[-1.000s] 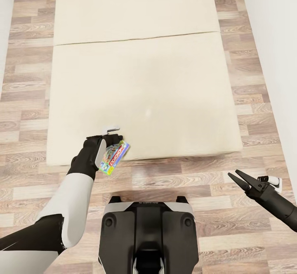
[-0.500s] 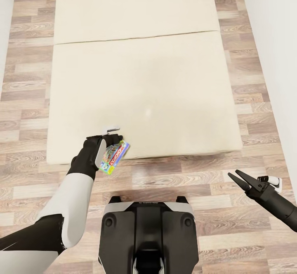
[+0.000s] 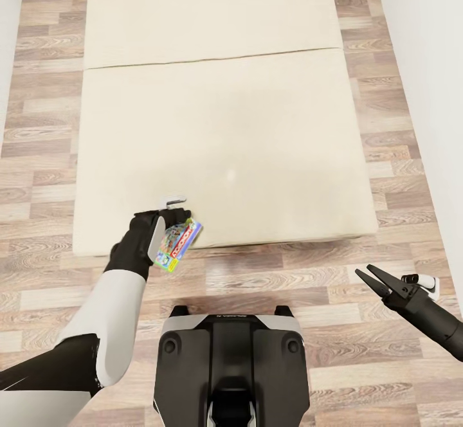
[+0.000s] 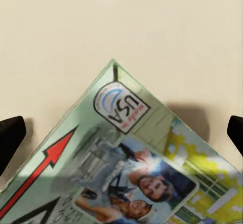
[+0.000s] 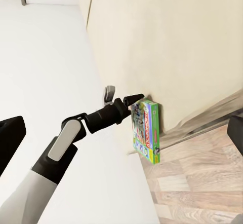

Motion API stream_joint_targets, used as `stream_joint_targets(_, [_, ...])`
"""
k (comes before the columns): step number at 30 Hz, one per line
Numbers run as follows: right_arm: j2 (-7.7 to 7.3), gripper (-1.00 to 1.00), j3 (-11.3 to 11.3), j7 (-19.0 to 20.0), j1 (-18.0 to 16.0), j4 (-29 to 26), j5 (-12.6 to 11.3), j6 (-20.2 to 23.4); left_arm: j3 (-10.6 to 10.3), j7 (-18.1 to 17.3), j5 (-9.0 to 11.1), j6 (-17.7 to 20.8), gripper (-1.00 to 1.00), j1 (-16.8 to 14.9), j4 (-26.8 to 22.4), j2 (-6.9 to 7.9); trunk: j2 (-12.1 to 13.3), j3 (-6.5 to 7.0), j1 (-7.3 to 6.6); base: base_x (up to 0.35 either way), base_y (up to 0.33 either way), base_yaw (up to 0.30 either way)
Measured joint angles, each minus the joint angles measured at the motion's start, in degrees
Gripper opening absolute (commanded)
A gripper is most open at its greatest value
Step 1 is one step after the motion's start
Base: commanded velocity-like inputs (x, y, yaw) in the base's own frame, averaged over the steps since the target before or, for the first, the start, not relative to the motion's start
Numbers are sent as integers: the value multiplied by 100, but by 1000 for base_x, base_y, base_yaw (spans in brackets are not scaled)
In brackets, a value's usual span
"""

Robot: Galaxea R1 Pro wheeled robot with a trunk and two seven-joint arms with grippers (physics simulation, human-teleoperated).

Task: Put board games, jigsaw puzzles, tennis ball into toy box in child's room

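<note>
wood-plank floor (image 3: 386, 131) flanks white walls (image 3: 424, 60) on both sides.

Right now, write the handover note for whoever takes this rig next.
Left claw: open over a board game at the near edge of the bed, box resting on the edge, partly over the floor.
Right claw: open, holding nothing, low over the floor at the robot's right.
Bed: the visible mattress top carries no other toy.
Done: this board game is reached, not yet grasped.
Left: grasp it, carry it to the toy box and drop it in. The table, toy box and other toys are out of sight here, so check their state on arrival.
</note>
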Motion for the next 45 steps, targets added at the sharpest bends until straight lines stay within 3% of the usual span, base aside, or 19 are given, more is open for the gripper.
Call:
stream_joint_targets(6, [0, 100, 0, 0, 0, 0, -1, 0, 22, 13, 4, 24, 100, 0, -465, 31, 0, 0, 0, 0, 0, 0])
stream_joint_targets(22, [-2, 100, 0, -1, 0, 4, 6, 0, 79, 11, 9, 90, 100, 0, -985, 87, 0, 0, 0, 0, 0, 0])
stream_joint_targets(25, [-12, 100, 0, 0, 0, 13, 6, 0, 84, 6, 9, 178, 100, 0, -1126, 180, 0, 0, 0, 0, 0, 0])
stream_joint_targets(31, [-17, 100, 0, -1, 0, 19, 6, 0, 90, -55, 73, 742, 100, 0, -1382, 489, 0, 0, 0, 0, 0, 0])
stream_joint_targets(35, [-18, 100, 0, -5, 0, 24, 6, 0, 124, -584, 293, 1156, 100, 7, -1540, 895, 0, 0, 0, 0, 0, 0])
stream_joint_targets(37, [-18, 100, 0, -3, 0, 25, 7, 0, 161, -1070, 416, 1395, 100, 9, -1577, 1193, 0, 0, 0, 0, 0, 0])
stream_joint_targets(40, [-29, 100, -15, -1, 0, 27, 10, 0, 240, -2186, 519, 1784, 100, 25, -1604, 1864, -1, 0, 0, 0, 0, 0])
stream_joint_targets(41, [-31, 100, -47, -1, 0, 30, 12, 0, 271, -2411, 541, 1823, 100, 31, -1606, 1994, 0, 0, 0, 0, 0, 0])
stream_joint_targets(43, [-33, 100, -107, 0, 0, 31, 11, 0, 460, -3385, 549, 1899, 100, 65, -1608, 2484, -1, 0, 0, 0, 0, 0])
stream_joint_targets(45, [-34, 100, -146, 0, 0, 33, 9, 0, 582, -3934, 565, 1925, 100, 100, -1592, 2738, 0, 0, 0, 0, 0, 0])
